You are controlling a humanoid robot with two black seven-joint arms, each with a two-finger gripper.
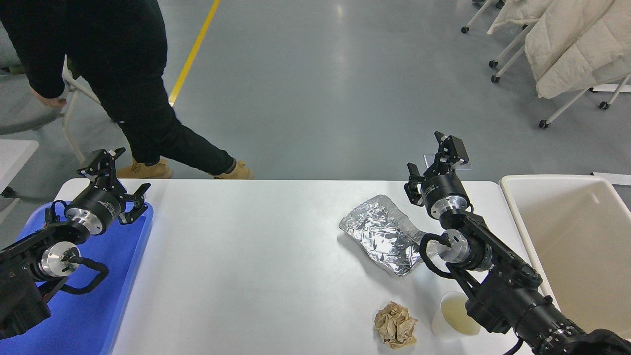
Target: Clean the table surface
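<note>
Right pincer (437, 157) hangs released over the counter (256, 256)'s far edge, beside crumpled foil (383, 234); left pincer (115, 178), also released, above the blue tray (98, 315).

Bright, even overhead light fills the scene. The grey floor (340, 74) carries a soft pale sheen at top centre. The white worktop (246, 256) looks slightly washed out, with only faint shadows under the foil packet (382, 234), which glints sharply. The person (123, 88) at upper left is slightly motion-blurred; the rest is crisp.
</note>
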